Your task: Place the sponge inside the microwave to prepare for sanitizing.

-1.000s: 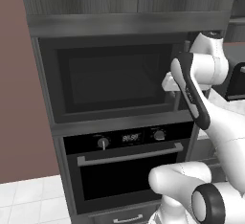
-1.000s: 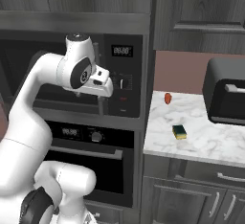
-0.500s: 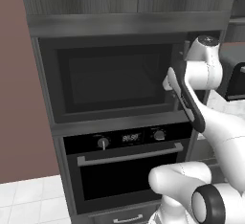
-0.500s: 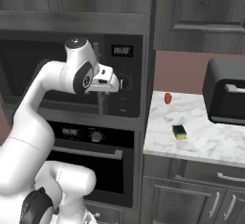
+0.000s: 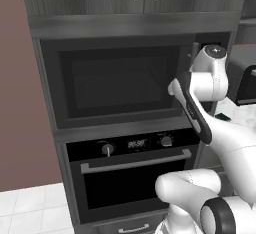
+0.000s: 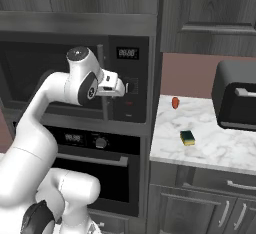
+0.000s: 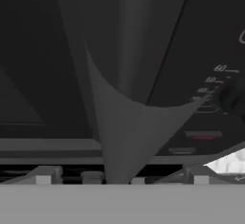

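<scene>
The microwave [image 5: 120, 83] is built into the dark cabinet wall and its glass door is closed. My gripper [image 6: 121, 89] is pressed up close to the right edge of that door, at its vertical bar handle [image 6: 102, 78], beside the panel with display and knob [image 6: 130, 85]. In the hand view the handle [image 7: 129, 50] runs up the middle, and the fingertips [image 7: 48, 174] stand wide apart at the bottom, open and holding nothing. The sponge [image 6: 188, 138], yellow with a green top, lies on the marble counter [image 6: 220, 148] to the right, well away from the gripper.
The black oven [image 5: 135, 178] with its silver bar handle sits right under the microwave. A dark toaster [image 6: 237, 100] stands at the back right of the counter, and a small red thing [image 6: 175, 102] lies near the counter's back left. Cabinet doors hang above.
The hand has moved forward, closer to the microwave door's right edge. The sponge and the door have not moved.
</scene>
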Robot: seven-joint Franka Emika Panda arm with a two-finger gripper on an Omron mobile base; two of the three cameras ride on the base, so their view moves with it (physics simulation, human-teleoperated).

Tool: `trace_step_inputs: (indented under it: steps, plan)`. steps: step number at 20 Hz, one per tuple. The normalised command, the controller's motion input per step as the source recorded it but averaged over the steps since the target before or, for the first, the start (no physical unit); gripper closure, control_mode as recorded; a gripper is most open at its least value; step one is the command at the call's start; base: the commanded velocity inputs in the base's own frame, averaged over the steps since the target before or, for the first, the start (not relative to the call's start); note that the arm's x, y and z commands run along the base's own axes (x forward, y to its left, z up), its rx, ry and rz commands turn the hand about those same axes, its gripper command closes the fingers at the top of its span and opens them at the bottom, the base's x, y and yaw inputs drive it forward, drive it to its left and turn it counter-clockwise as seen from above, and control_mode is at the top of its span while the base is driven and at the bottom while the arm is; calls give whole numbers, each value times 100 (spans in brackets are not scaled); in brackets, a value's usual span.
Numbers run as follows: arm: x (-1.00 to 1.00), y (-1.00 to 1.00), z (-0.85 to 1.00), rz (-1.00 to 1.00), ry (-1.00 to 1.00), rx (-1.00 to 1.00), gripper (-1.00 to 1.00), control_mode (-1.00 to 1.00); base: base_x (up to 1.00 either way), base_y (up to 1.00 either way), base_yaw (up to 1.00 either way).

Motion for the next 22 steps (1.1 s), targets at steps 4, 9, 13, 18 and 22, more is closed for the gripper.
trace_step_inputs:
  steps: [4, 9, 13, 18, 22]
  plan:
    - [11, 0, 0, 0, -1, 0, -100, -100, 0, 0, 0]
    - [17, 0, -2, 0, -3, 0, -100, -100, 0, 0, 0]
    - [18, 0, -6, 0, -1, 0, -100, -100, 0, 0, 0]
    - [23, 0, -13, 0, -3, 0, -100, -100, 0, 0, 0]
    - [27, 0, -13, 0, -6, 0, -100, -100, 0, 0, 0]
